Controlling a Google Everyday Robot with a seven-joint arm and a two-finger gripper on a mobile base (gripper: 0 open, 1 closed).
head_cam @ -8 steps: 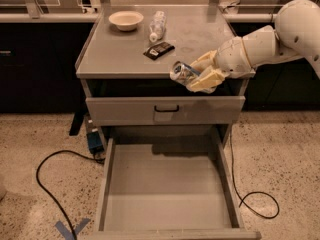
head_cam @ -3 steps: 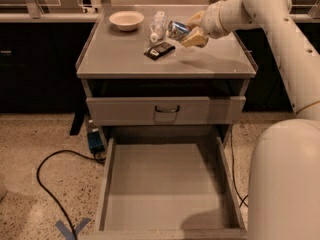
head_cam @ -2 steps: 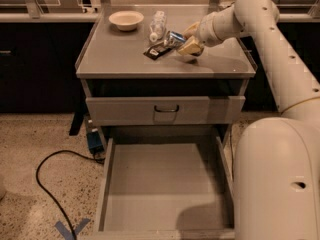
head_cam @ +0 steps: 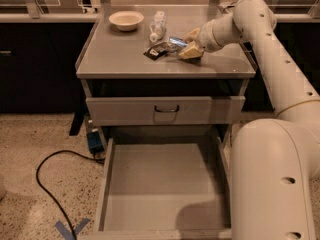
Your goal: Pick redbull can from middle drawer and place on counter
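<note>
The redbull can (head_cam: 176, 41) lies tilted, low over the middle of the counter (head_cam: 120, 56), just right of the flat black packet (head_cam: 156, 50). My gripper (head_cam: 187, 43) reaches in from the right and is opening around the can's right end, one tan finger (head_cam: 192, 33) behind it and one (head_cam: 190, 52) in front. I cannot tell whether the can touches the counter. The middle drawer (head_cam: 160, 184) is pulled fully out below, and its grey floor is bare.
A white bowl (head_cam: 126, 20) and a clear plastic bottle (head_cam: 158, 24) stand at the counter's back. The shut top drawer front (head_cam: 166, 109) has a dark loop handle. My arm's white body (head_cam: 272, 174) fills the right. A black cable (head_cam: 47, 181) lies on the floor at left.
My gripper carried the can back from above the counter's front edge, then moved left and down towards the black packet. The can now sits lower and closer to the surface.
</note>
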